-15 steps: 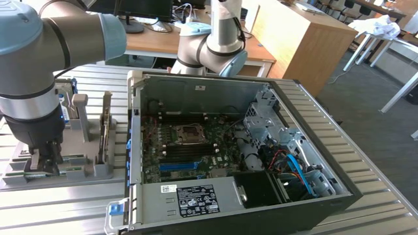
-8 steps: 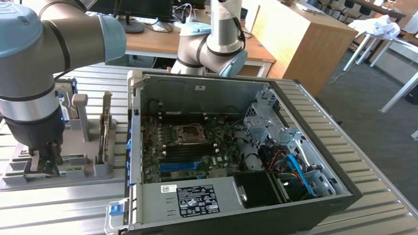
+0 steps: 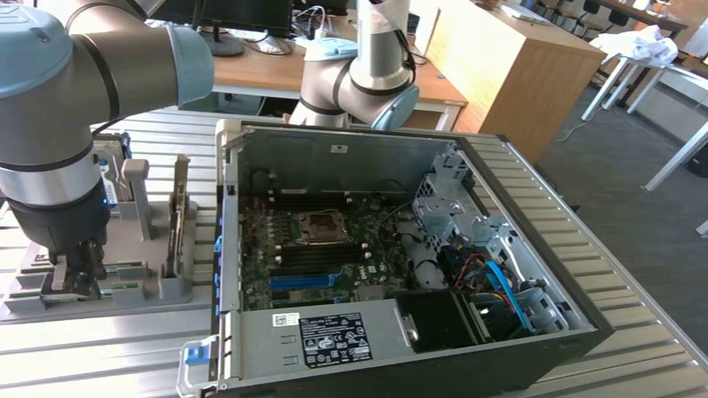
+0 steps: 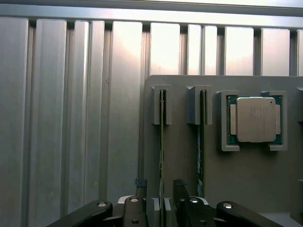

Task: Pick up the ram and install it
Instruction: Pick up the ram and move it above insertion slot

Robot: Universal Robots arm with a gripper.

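Note:
The ram (image 4: 162, 142) is a thin green stick standing on edge in a slot of the grey holder (image 4: 182, 161). My gripper (image 4: 161, 201) is open and straddles the ram's middle, one dark finger (image 4: 180, 191) on each side with a small gap to the board. In the exterior view my gripper (image 3: 70, 278) reaches down onto the holder (image 3: 166, 290) at the exterior view's left, beside the open computer case (image 3: 332, 157).
A second green stick (image 4: 202, 142) stands in the neighbouring slot, close to one finger. A square silver processor (image 4: 255, 119) sits in its own pocket further along. The motherboard (image 3: 321, 253) lies exposed inside the case. A ribbed metal table (image 4: 71, 118) carries everything.

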